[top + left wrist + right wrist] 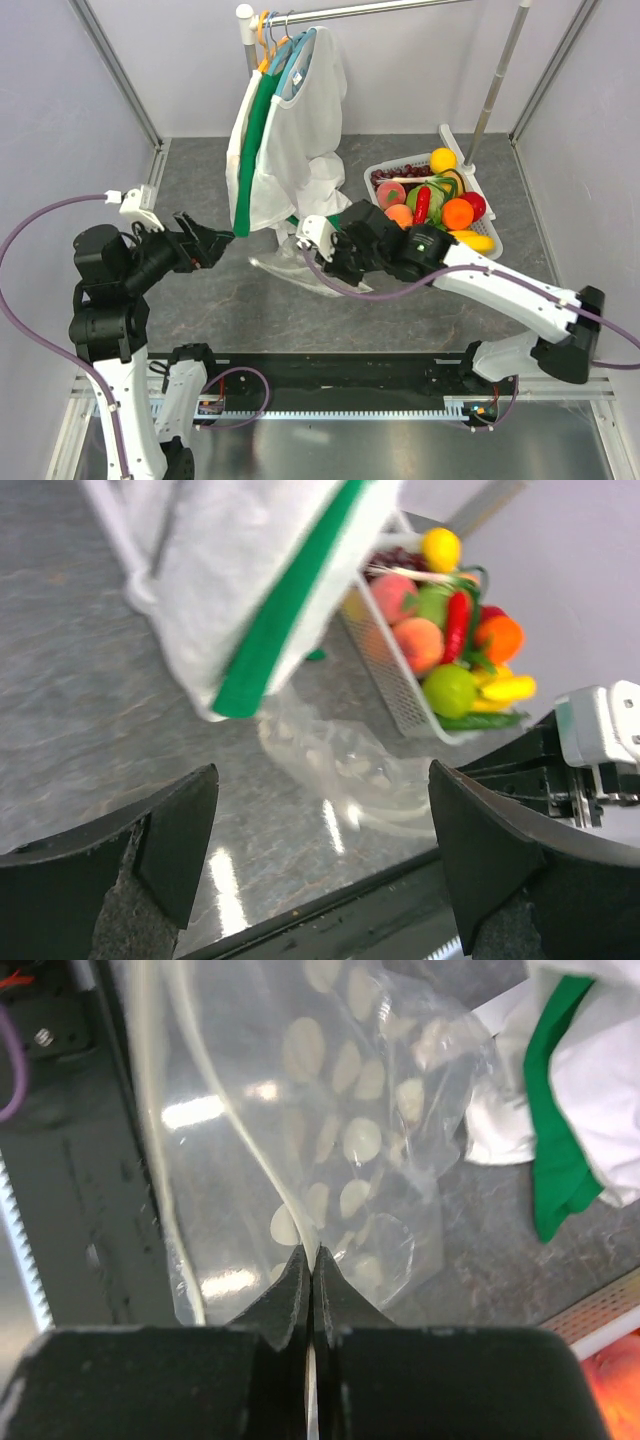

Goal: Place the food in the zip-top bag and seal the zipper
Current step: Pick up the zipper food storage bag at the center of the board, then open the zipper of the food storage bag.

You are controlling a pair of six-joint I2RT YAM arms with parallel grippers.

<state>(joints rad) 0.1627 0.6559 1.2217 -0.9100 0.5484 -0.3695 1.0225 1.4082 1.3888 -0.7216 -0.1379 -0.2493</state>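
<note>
We are clenching our right pincer (310, 1260) on the clear floppy plastic bag printed with white polka dots (340, 1140), its two tips pressed together with a fold of film between them. The grip is landing on or just beside the thin pale press-seal strip (228, 1110), which is curving away toward 11 o'clock in the right wrist view. Holding the bag there is, we judge, meant to lift one lip of the mouth so it can be spread.

The rest of the bag is hanging limp above the grey counter (200, 190), and it looks empty.

Our left pincer (325, 840) is hanging released, fingers wide apart and grasping nothing. In the top view it is sitting at about 9 o'clock from the bag, aimed toward it, well placed in our judgement to take the opposite lip.

The glossy toy fruits and vegetables (435, 195) are all lying in the white slotted plastic basket (400, 160), at about 2 o'clock from the right pincer, so no food is in the bag yet.

The white mesh garments with green trim (290, 130) are hanging at 12 o'clock, their hems dangling just over the bag, where they may snag.
</note>
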